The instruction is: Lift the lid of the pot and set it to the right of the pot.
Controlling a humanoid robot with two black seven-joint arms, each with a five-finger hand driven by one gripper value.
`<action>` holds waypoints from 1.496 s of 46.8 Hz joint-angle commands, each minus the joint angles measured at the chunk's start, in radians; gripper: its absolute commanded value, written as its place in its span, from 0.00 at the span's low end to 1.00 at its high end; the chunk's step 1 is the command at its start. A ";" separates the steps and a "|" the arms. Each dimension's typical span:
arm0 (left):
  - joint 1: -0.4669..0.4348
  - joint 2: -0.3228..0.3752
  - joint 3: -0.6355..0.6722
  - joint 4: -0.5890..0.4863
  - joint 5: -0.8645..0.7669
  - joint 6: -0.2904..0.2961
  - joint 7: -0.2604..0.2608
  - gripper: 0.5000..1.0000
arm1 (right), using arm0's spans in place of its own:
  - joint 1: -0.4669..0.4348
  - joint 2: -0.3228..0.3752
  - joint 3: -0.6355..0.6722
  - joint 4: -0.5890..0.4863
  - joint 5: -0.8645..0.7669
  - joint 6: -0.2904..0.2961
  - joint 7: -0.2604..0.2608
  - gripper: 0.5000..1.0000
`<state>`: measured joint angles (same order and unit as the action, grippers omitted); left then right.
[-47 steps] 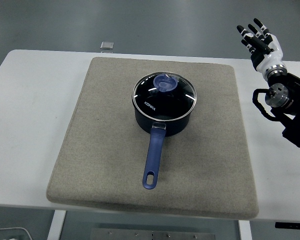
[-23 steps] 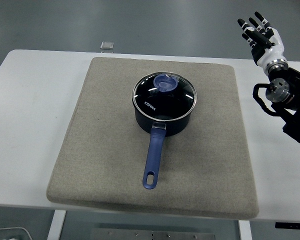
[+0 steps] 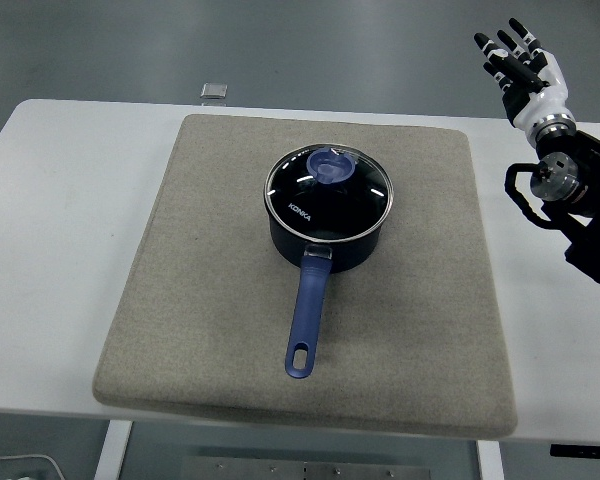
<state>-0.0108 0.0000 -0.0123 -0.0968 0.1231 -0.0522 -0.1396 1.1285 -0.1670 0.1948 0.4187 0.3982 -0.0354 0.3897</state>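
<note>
A dark blue pot (image 3: pixel 328 238) stands in the middle of a grey mat (image 3: pixel 220 300), its long blue handle (image 3: pixel 307 325) pointing toward the table's near edge. The glass lid (image 3: pixel 328 192) lies on the pot, with a blue knob (image 3: pixel 329 165) on top. My right hand (image 3: pixel 520 70) is raised over the table's far right corner, well away from the pot, fingers spread and holding nothing. The left arm does not show.
The white table (image 3: pixel 60 220) carries the mat. A small grey square object (image 3: pixel 214 91) lies at the table's far edge. Bare mat (image 3: pixel 440 230) lies to the right of the pot. My right forearm (image 3: pixel 580 200) hangs over the table's right edge.
My right hand has drifted slightly to the right and up. The pot and lid have not moved.
</note>
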 commanded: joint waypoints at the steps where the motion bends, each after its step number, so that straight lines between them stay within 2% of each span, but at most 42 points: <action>1: 0.000 0.000 0.000 0.000 0.000 0.000 0.000 1.00 | -0.001 0.000 0.000 0.000 -0.002 -0.001 0.000 0.81; 48: 0.000 0.000 0.000 0.000 0.000 0.000 0.000 1.00 | 0.002 -0.014 -0.011 -0.001 -0.007 0.003 0.000 0.81; 58: 0.000 0.000 0.000 0.000 0.000 0.000 0.000 1.00 | 0.007 -0.016 -0.012 -0.001 -0.087 0.000 0.000 0.81; 66: 0.000 0.000 0.000 -0.003 0.000 0.000 0.000 1.00 | 0.017 -0.023 -0.012 -0.001 -0.222 0.014 0.000 0.81; 70: 0.000 0.000 0.000 0.000 0.000 0.000 0.000 1.00 | 0.037 -0.054 -0.014 0.002 -0.311 0.032 0.000 0.81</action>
<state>-0.0109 0.0000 -0.0123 -0.0977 0.1228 -0.0522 -0.1396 1.1503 -0.1970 0.1825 0.4184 0.1573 -0.0197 0.3896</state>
